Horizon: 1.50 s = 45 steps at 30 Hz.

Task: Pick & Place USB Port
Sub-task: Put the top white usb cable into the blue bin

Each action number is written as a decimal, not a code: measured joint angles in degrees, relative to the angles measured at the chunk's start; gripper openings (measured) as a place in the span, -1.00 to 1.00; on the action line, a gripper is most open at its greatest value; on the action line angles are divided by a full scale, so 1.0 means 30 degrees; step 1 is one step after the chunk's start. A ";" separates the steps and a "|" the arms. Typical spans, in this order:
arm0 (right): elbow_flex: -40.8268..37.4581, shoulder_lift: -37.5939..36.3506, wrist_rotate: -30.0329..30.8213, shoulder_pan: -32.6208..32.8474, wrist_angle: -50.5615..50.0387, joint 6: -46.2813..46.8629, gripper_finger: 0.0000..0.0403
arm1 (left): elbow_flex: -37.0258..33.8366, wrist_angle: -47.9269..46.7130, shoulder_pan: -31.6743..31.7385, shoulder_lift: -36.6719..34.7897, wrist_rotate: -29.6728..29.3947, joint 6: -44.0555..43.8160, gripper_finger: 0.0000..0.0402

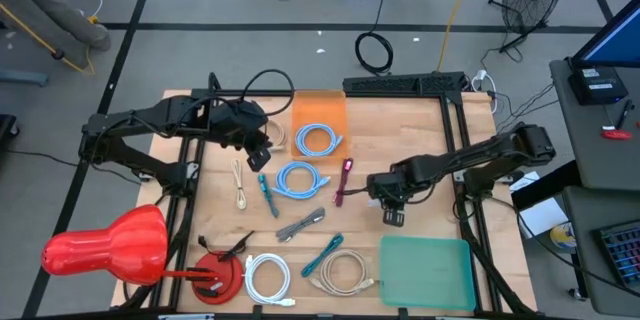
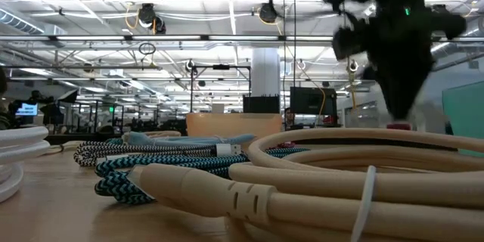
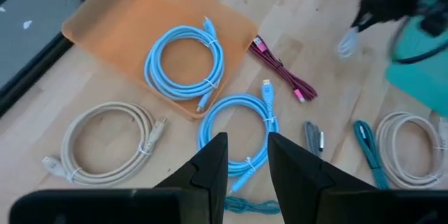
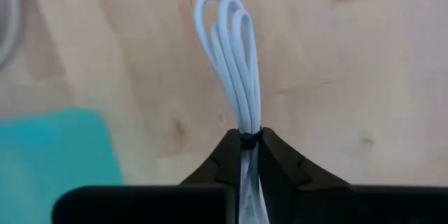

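Right gripper (image 4: pixel 250 155): fingers pinched shut on a bundled white cable (image 4: pixel 234 70), gripping it at its dark tie; the loops fan out past the fingertips.
White cable: held above the wooden table (image 4: pixel 364 63), in this gripper alone.
Beside the right gripper: the teal tray (image 1: pixel 428 273) lies just next to it on the table; a magenta cable (image 1: pixel 343 181) lies on its other side, towards the left arm.
Farther out: two coiled light-blue cables, one (image 1: pixel 300 179) on bare wood and one (image 1: pixel 318 140) on the orange tray (image 1: pixel 318 110).
Left gripper (image 3: pixel 248 155): fingers part-way open with nothing between them, hanging above the light-blue coil on the wood.
Near the left gripper: a beige cable coil (image 3: pixel 105 140) lies off to one side on the table.
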 joint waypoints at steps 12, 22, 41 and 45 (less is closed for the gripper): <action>0.7552 -0.1963 0.1463 0.4975 -0.6078 0.5431 -0.92 | 0.0000 0.0024 0.0000 0.0000 -0.0127 0.0236 -0.48; 0.6867 -0.1406 0.0441 1.2644 -0.5569 1.3809 -0.92 | 0.0000 0.0009 0.0063 0.0000 0.0075 0.0665 -0.48; -0.0079 0.0141 -0.1759 1.7780 0.2473 2.0790 -0.92 | 0.0000 -0.0018 0.0539 0.0007 0.0982 0.0916 -0.48; -0.1223 0.0141 -0.2440 1.7807 0.4250 2.0750 -0.92 | 0.0000 -0.0030 0.0539 0.0007 0.1066 0.0879 -0.48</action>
